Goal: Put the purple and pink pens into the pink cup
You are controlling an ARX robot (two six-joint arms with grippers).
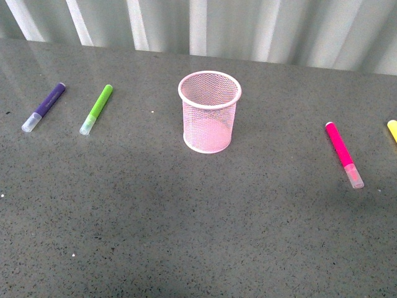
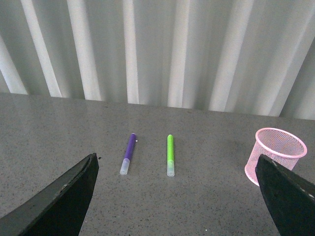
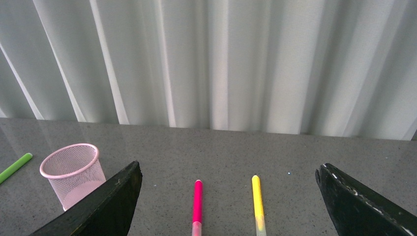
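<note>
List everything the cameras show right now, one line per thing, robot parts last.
pink cup: 1, pale pink mesh, upright mid-table
purple pen: 1, dark purple with clear cap, lying far left of the cup
green pen: 1, lime green, lying between the purple pen and the cup
pink pen: 1, magenta, lying right of the cup
yellow pen: 1, yellow, at the front view's right edge
table: 1, grey speckled
curtain: 1, white pleated, behind the table
left gripper: 1, black, open, holding nothing
right gripper: 1, black, open, holding nothing
</note>
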